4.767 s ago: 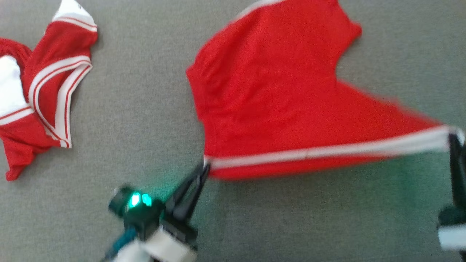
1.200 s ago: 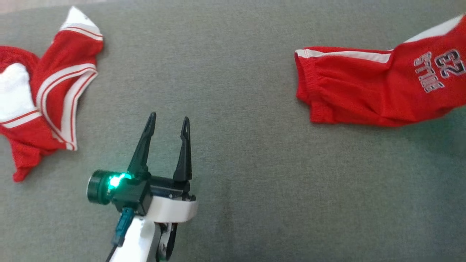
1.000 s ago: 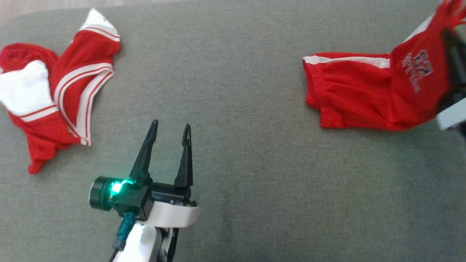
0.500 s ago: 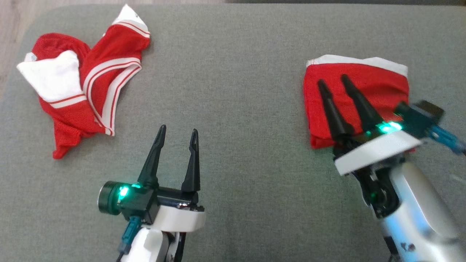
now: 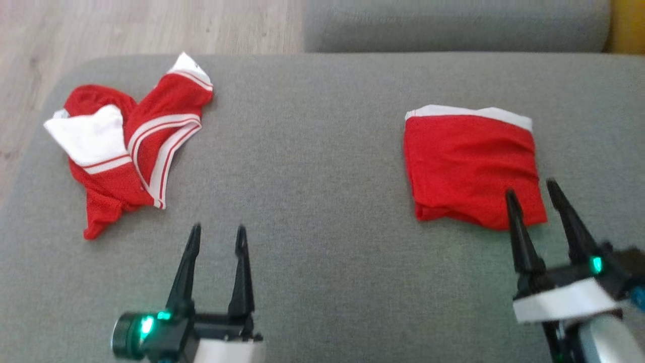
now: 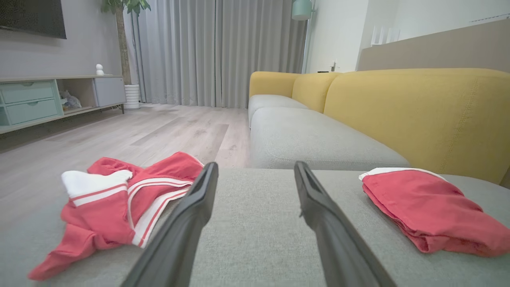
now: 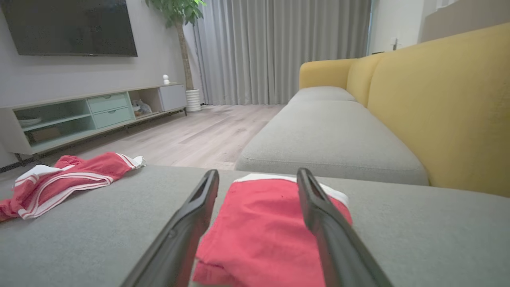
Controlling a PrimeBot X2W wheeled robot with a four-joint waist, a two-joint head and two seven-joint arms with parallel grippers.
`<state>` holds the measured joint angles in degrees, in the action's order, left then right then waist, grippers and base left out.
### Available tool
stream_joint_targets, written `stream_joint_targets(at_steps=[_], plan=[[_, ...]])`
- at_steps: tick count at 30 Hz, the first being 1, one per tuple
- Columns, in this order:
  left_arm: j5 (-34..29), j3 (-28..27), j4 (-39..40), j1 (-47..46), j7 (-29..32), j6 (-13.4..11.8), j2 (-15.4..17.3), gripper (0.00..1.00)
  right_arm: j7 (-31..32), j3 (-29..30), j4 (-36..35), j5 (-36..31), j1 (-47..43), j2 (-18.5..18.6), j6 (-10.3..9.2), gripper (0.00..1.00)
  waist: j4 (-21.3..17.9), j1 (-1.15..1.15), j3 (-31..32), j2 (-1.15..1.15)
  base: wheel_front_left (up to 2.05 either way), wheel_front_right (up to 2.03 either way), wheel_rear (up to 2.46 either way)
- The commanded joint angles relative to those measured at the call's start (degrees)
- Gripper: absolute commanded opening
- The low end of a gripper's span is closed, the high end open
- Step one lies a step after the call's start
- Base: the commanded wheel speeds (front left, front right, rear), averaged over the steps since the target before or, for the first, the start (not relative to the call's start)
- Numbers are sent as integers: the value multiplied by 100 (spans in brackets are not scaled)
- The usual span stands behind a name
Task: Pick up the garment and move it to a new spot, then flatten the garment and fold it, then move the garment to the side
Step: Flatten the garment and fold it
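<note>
On the right half of the grey seat cushion (image 5: 312,166), the folded red garment (image 5: 471,166) now lies flat by itself. The right gripper (image 5: 530,188), clamped a second ago, has let go and drawn back toward the cushion's near edge, jaws spread and empty. The left gripper (image 5: 218,228) hovers spread and empty near that same edge, so the move to the side looks finished.

You're getting no readable txt, nos. or logos here. The folded red garment (image 5: 471,166) is showing plain fabric w/ a white edge, and the crumpled red garment (image 5: 131,146) is showing stripes and a white patch.
</note>
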<state>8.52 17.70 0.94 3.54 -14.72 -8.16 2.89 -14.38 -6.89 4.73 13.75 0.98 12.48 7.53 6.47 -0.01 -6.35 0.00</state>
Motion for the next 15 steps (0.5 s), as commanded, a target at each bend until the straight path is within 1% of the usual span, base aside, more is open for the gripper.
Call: stream_joint_targets(at_steps=[1,4,7,15], plan=[[-102,-269,244,146,-28,-9,-1,100,-60,107,-126,-154,-263,-152,-4,100,-40,1,245,0,0,0,0],[-163,-307,243,499,-28,22,-1,100,-61,358,-34,-297,-623,-443,-4,100,-50,1,487,0,0,0,0],[-179,-365,240,725,-28,35,-2,100,-61,551,22,-396,-850,-638,-4,100,-82,1,628,0,0,0,0],[-215,-466,179,745,-28,53,-2,100,-62,566,93,-514,-982,-781,-4,100,-143,1,732,0,0,0,0]])
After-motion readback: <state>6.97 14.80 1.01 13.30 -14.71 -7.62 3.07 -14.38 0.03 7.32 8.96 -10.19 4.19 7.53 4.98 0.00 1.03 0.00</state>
